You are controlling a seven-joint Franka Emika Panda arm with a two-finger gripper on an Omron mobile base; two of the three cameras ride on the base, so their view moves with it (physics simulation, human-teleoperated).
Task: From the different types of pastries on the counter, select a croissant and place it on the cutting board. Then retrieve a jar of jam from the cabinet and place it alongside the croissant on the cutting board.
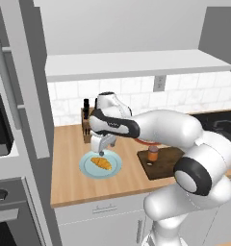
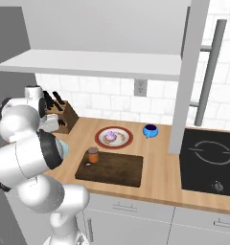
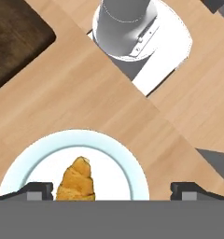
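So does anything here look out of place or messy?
Nothing is spilled or broken. One oddity: the jar of jam already stands on the cutting board, while the croissant still lies on its pale blue plate.

croissant (image 3: 76, 181): near end cut off between the fingertips, hand view | cutting board (image 1: 161, 162): right part behind arm | light blue plate (image 2: 63, 148): mostly behind arm

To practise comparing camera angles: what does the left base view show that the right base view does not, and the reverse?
Left base view alone: the croissant on a pale blue plate, with the open gripper just above it. Right base view alone: a frosted pastry on a red-rimmed plate and a blue bowl. Both: cutting board carrying the jar of jam, knife block, counter.
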